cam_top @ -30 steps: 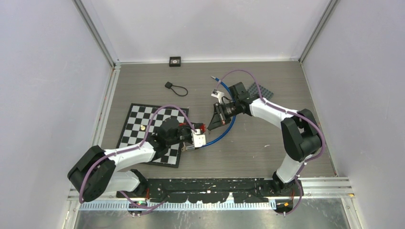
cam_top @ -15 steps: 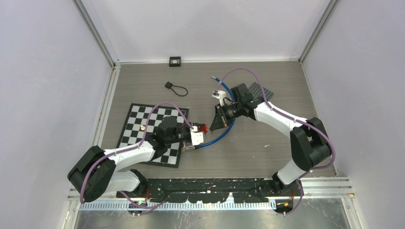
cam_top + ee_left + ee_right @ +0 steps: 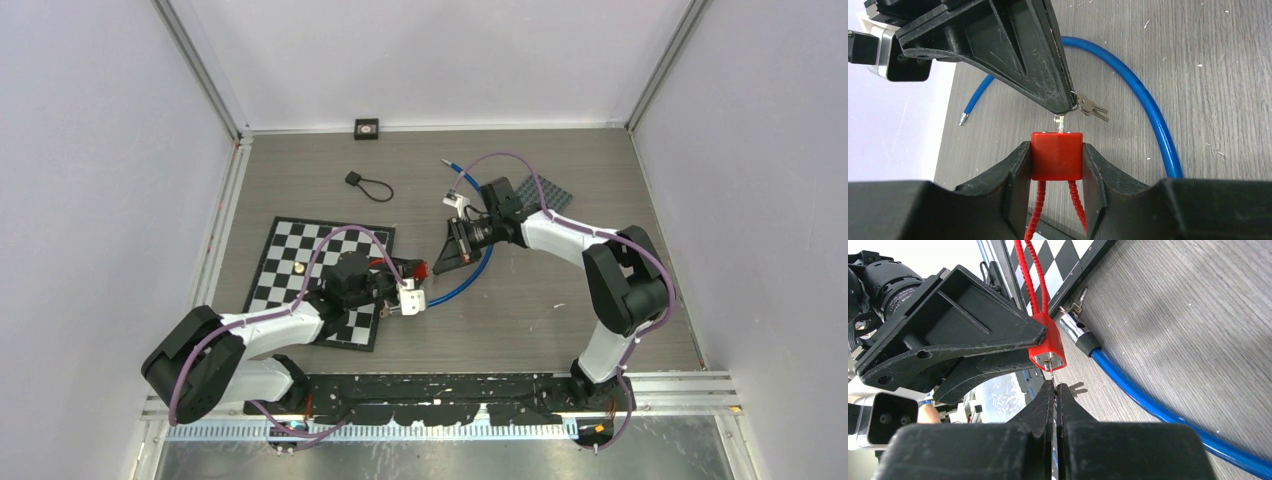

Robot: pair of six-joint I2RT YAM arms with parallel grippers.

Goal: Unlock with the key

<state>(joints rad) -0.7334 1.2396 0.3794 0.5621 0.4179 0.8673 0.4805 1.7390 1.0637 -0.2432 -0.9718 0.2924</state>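
A red padlock (image 3: pixel 1057 156) with a red cable shackle is clamped between the fingers of my left gripper (image 3: pixel 1056 146), keyhole end facing away. My right gripper (image 3: pixel 1054 385) is shut on a small silver key (image 3: pixel 1052 371), whose blade points straight at the padlock (image 3: pixel 1048 347). The key (image 3: pixel 1060 120) reaches the keyhole face; how deep it goes I cannot tell. Spare keys (image 3: pixel 1093 107) hang from a ring beside the right gripper's tip. From above, the two grippers meet tip to tip at the padlock (image 3: pixel 423 267), just right of the chessboard.
A blue cable (image 3: pixel 470 280) curves on the table under both grippers, its metal end (image 3: pixel 1075 332) near the padlock. The chessboard (image 3: pixel 290 260) lies under the left arm. A grey studded plate (image 3: pixel 555 195), a black looped tag (image 3: pixel 365 183) and a small black box (image 3: pixel 367 128) lie further back.
My left gripper has held the padlock nearly still. The right arm's elbow swung out and came back. Both grips are unchanged.
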